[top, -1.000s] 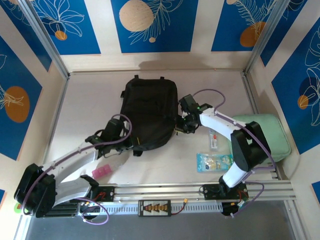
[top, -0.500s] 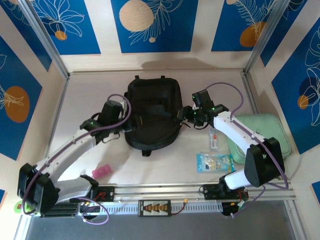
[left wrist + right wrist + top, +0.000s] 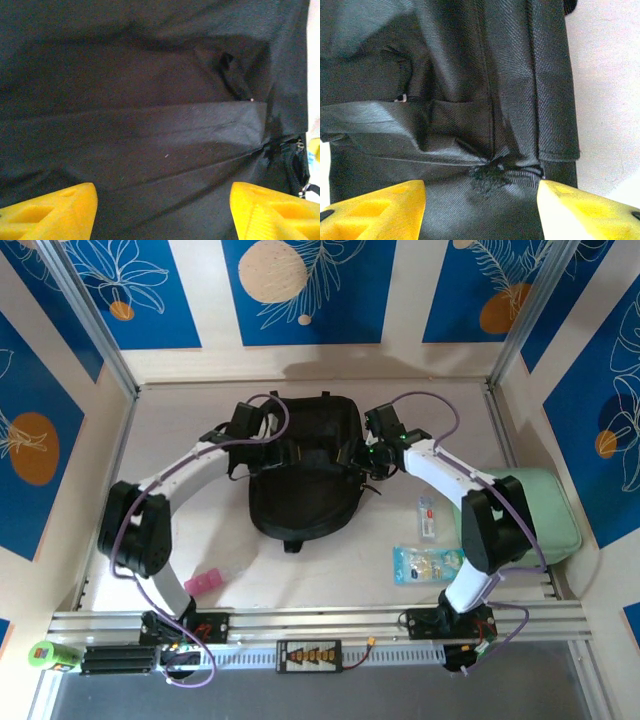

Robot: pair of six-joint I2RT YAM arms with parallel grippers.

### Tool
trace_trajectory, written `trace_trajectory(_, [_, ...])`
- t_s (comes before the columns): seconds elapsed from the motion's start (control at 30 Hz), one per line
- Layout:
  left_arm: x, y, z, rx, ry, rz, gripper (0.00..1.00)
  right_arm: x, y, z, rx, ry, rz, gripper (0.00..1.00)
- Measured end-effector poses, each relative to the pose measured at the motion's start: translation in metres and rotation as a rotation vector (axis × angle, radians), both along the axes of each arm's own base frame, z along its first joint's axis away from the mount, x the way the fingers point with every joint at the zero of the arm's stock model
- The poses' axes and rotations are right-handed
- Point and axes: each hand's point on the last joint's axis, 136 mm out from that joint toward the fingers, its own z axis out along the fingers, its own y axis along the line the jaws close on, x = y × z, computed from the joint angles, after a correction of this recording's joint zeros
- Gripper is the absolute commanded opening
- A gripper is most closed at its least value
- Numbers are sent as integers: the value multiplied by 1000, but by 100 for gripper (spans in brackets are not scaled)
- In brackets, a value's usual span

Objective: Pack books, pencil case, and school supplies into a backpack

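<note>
- The backpack (image 3: 303, 475) lies flat in the middle of the pale surface (image 3: 330, 570), rounded end toward the near side, with both arms reaching in over its far half.
- The left arm (image 3: 190, 465) curves in from the left, and its wrist sits over the backpack's far-left corner.
- In the left wrist view, the left jaws stand wide apart. The two yellow fingertips (image 3: 50, 212) are at the bottom corners with only black fabric between them, and they grip nothing.
- That same view shows a folded band of fabric across the backpack (image 3: 160, 125) and a zip (image 3: 299, 165) at its right edge. The darker hollow above the fold may be an open pocket, but the view is too dim to be sure.
- The right arm (image 3: 450, 475) bends in from the right, with its wrist at the backpack's far-right edge.
- The right jaws are also spread wide and hold nothing. Their yellow fingertips (image 3: 375, 210) flank a puckered seam on the backpack (image 3: 485, 100), with bare surface (image 3: 605, 75) just beside it on the right.
- A mint-green case (image 3: 550, 510) lies at the right, partly under the right arm.
- A clear packet (image 3: 428, 564) with blue print and a small slim item (image 3: 428, 517) lie between the case and the backpack.
- A small pink object (image 3: 203, 582) lies near the left front, well apart from the backpack.
</note>
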Motion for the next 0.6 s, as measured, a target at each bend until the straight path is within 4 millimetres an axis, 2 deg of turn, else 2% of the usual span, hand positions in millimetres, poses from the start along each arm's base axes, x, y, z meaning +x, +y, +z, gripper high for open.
trace_trajectory(0.23, [30, -40, 5, -13, -46, -85, 64, 2, -1, -21, -8, 53, -10, 54])
trace_trajectory(0.33, [42, -49, 6, -11, -69, -101, 62, 0, 0, -28, -1, 63, -8, 53])
trace_trajectory(0.47, [52, -57, -6, -10, -56, -105, 59, -12, 1, -42, 2, 92, 2, 53])
trace_trajectory(0.6, [52, -58, -24, 4, -23, -108, 58, -25, 6, -56, 5, 122, 16, 52])
